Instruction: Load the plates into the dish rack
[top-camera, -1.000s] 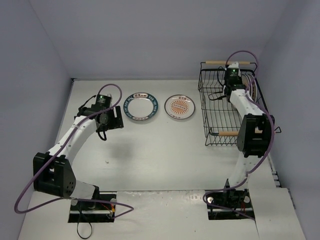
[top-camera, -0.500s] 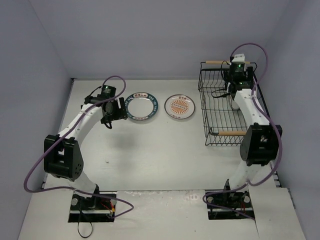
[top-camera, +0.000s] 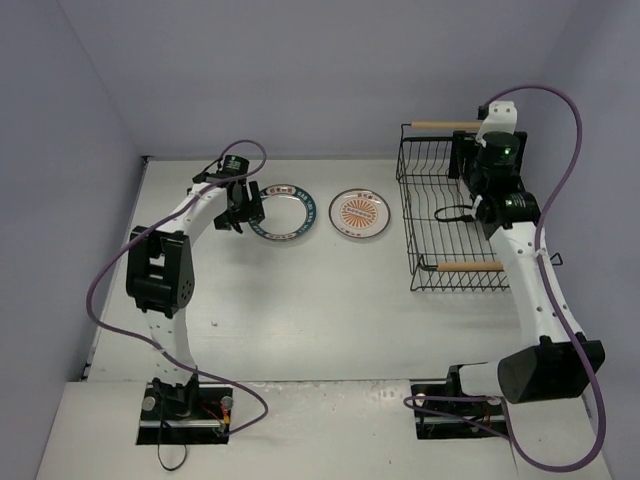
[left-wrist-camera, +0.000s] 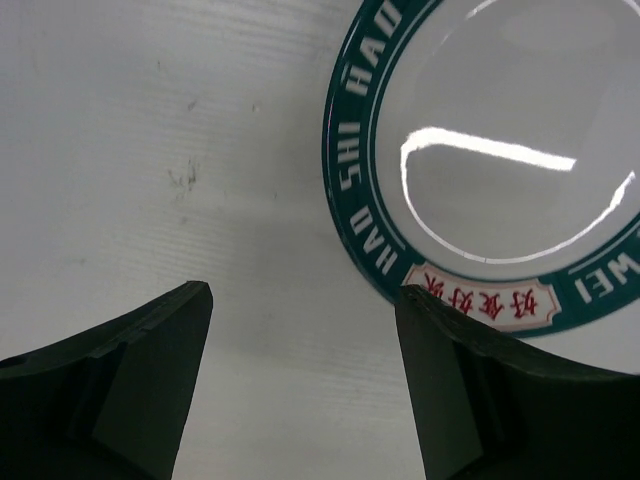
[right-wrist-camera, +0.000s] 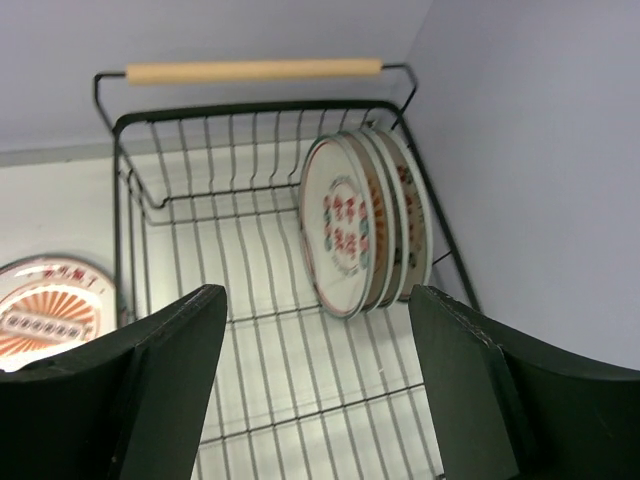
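A teal-rimmed plate (top-camera: 283, 213) and an orange sunburst plate (top-camera: 360, 213) lie flat on the table, left of the black wire dish rack (top-camera: 411, 232). My left gripper (top-camera: 243, 208) hangs open at the teal plate's left edge. In the left wrist view its right finger (left-wrist-camera: 470, 390) overlaps the rim of the teal plate (left-wrist-camera: 500, 150), with bare table between the jaws of the left gripper (left-wrist-camera: 302, 292). My right gripper (right-wrist-camera: 317, 295) is open and empty above the rack (right-wrist-camera: 200, 130). Three plates (right-wrist-camera: 345, 235) stand on edge against the rack's right side.
The rack has a wooden handle at the far end (right-wrist-camera: 250, 70) and one at the near end (top-camera: 470, 266). A wall runs close along the rack's right side (right-wrist-camera: 540, 150). The orange plate (right-wrist-camera: 45, 310) shows just left of the rack.
My right gripper has opened, let go of a plate among those standing in the rack, and lifted away. My left arm has swung right and farther out, up to the teal plate.
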